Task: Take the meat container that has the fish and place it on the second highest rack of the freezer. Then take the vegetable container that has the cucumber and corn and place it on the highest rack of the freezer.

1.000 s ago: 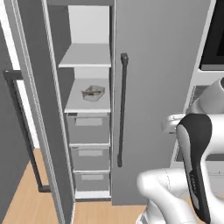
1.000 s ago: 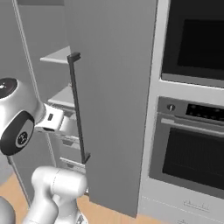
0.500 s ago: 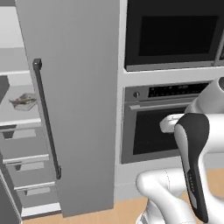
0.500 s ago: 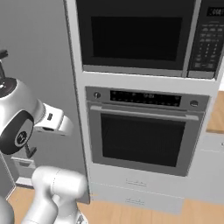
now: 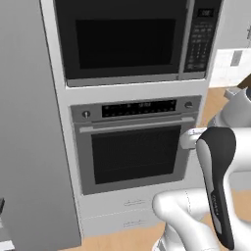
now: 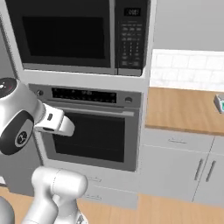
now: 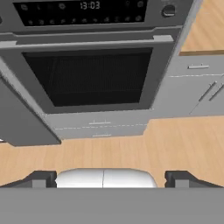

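Black-glass: 1 oven (image 5: 131, 157), 1 microwave (image 5: 128, 39), end effector (image 7: 111, 178) open, empty

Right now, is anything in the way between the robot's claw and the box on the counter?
Nothing I can see. The open, empty claw points at the oven. The box sits on the wooden counter, with open air between. I can't tell what's inside it.

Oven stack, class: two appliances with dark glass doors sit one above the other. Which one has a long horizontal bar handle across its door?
The lower one, the wall oven: a silver bar runs across the top of its door. The microwave above has a keypad at its right instead.
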